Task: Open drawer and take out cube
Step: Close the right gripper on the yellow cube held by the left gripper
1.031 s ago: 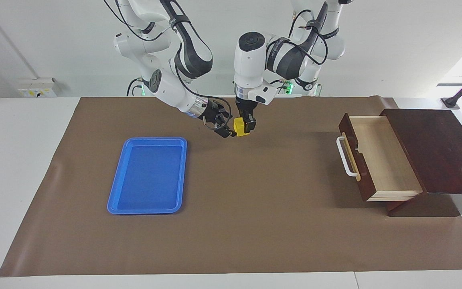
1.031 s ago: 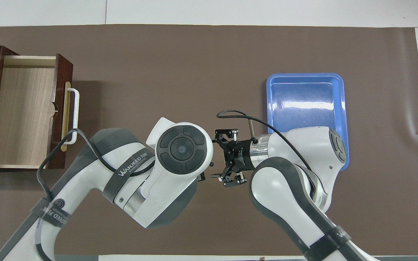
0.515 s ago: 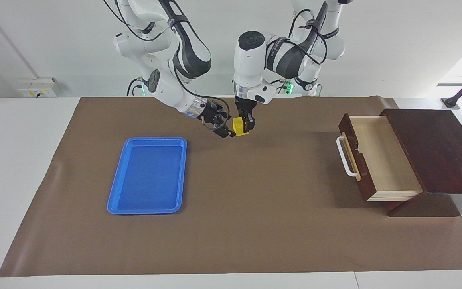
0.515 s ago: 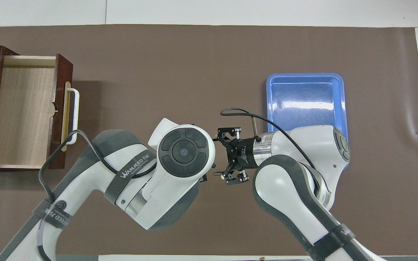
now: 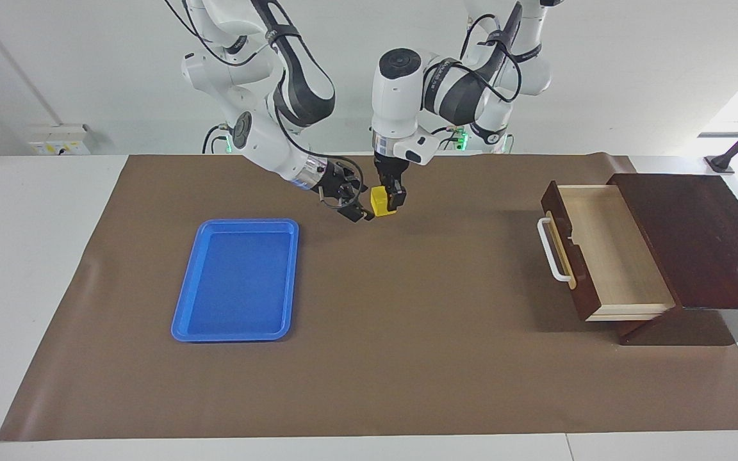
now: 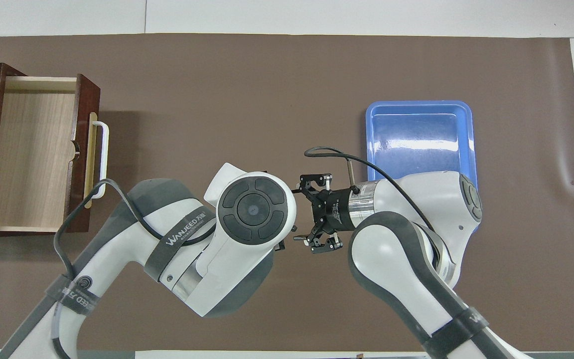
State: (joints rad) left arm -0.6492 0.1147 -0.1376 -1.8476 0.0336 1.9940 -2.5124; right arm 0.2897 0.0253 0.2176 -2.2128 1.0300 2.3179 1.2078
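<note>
Above the mat's middle: cube handover, left gripper to right gripper.
The left gripper [image 5: 387, 203] hangs finger-down over the mat [image 5: 407, 333] and is clamped on the cube [image 5: 379, 202], which is held in the air clear of the surface. The right gripper [image 5: 351, 206] lies at the cube's 9 o'clock in the facing view, fingers spread wide and pointing at it, tips just beside it without enclosing it. The cube has no long axis; the right gripper is the nearer free one. The drawer [image 5: 606, 250] stands open and empty, the tray [image 5: 234, 333] is empty at 7 o'clock. Compared with a second ago, both grippers have kept their height and the gap between them is unchanged.
</note>
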